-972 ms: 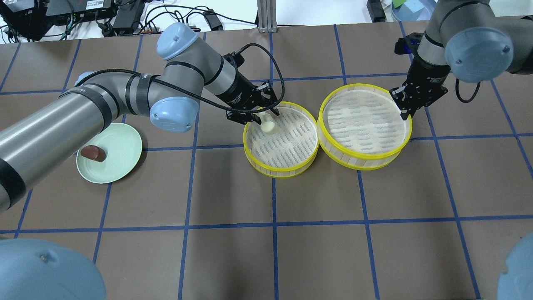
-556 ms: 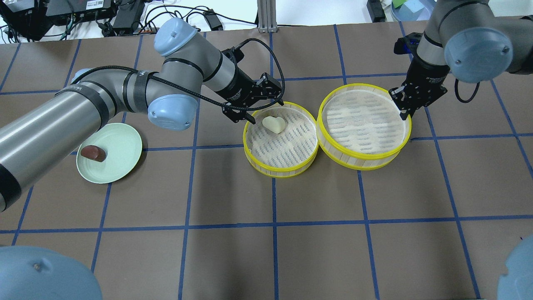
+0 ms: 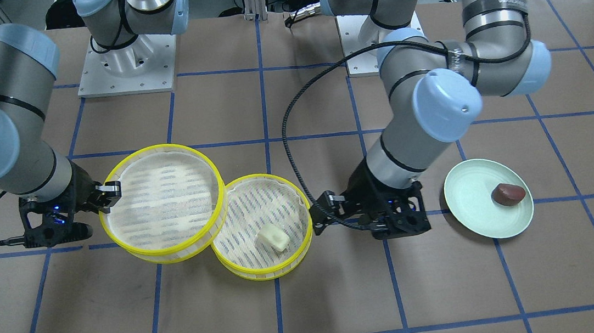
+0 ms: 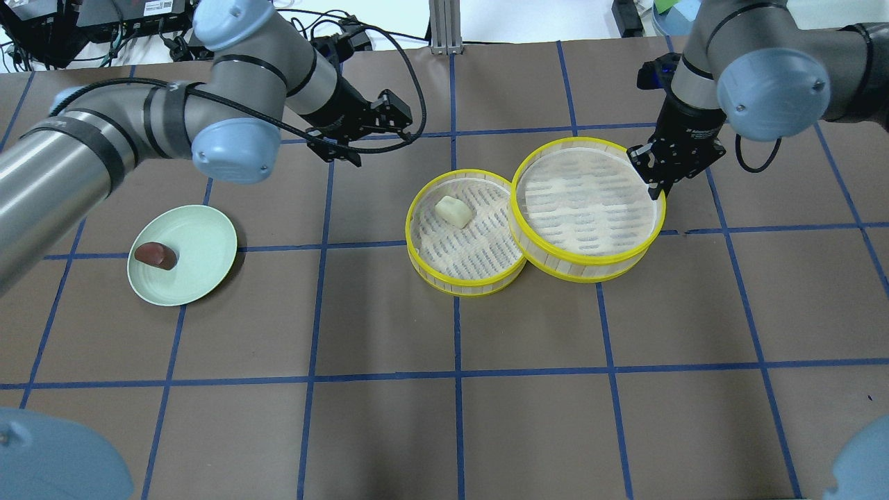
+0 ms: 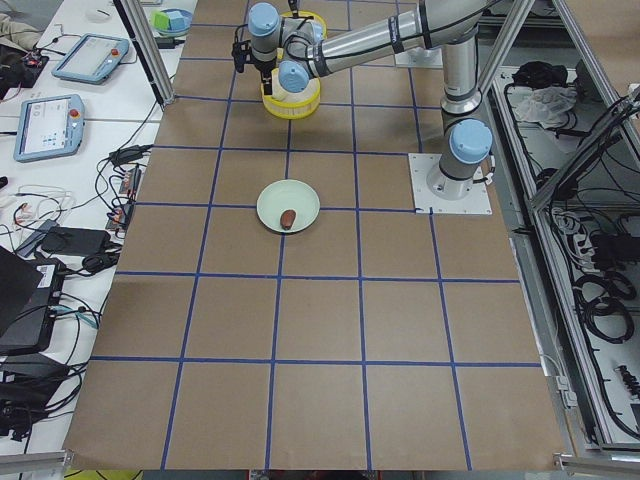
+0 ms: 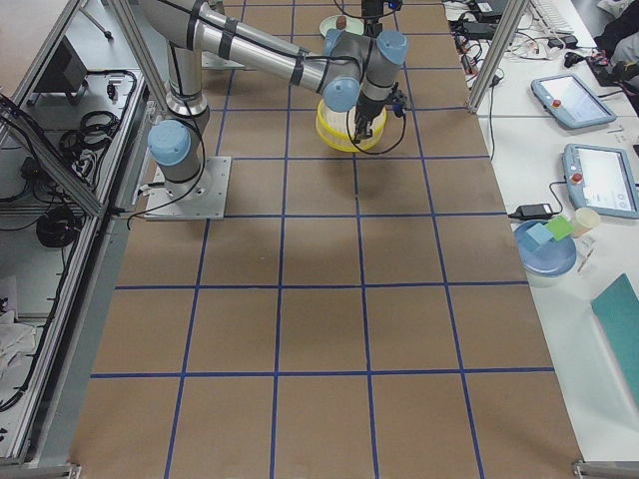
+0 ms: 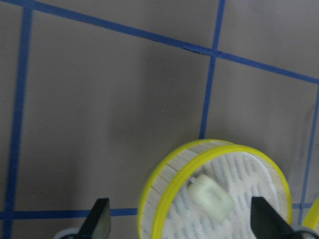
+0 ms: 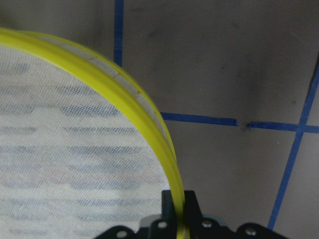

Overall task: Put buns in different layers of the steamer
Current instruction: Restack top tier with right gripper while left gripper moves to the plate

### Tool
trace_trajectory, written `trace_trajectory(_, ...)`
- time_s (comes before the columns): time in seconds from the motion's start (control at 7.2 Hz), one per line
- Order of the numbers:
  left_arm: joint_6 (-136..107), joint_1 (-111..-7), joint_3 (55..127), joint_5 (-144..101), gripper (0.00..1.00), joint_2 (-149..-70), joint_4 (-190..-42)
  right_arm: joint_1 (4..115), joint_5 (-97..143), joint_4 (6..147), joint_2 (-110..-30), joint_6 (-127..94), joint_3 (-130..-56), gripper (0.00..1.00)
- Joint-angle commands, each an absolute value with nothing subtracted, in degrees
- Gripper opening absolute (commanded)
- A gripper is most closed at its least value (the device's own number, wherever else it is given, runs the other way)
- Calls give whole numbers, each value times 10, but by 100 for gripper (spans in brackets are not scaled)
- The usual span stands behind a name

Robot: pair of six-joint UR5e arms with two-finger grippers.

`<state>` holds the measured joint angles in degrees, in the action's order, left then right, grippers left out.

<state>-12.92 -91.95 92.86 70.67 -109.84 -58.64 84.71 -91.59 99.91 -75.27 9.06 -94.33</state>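
While right fingers (image 8: 168, 204) pinch a tray rim (image 8: 167, 159), left fingers (image 7: 99, 219) hover spread.

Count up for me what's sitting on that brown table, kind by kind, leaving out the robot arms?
Small oblong buns: 2, the cream-white bun and the reddish-brown bun.
Round yellow-rimmed steamer trays: 2, the tray with the cream-white bun and the empty tray, whose rim the right claw grips.
Pale green round plate: 1.
Total: 5.
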Motion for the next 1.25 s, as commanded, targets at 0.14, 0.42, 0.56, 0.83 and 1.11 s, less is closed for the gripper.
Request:
trace_trajectory(0.14, 66, -811, 926, 797, 100, -1050, -657, 927, -887, 1022, -751, -94, -939, 0)
trace_trajectory(0.42, 169, -753, 935, 843, 100, -1040, -703, 962, -886, 1066, -736, -178, -939, 0)
trace_trajectory(0.56, 258, -718, 943, 845, 100, -1040, -740, 971, -893, 1078, -723, -191, -939, 0)
trace_trajectory(0.83, 401, -660, 957, 887, 100, -1054, -759, 984, -893, 1090, -714, -248, -939, 0)
trace_trajectory(1.11, 478, -657, 967, 924, 100, -1065, -752, 999, -893, 1106, -698, -282, -940, 0)
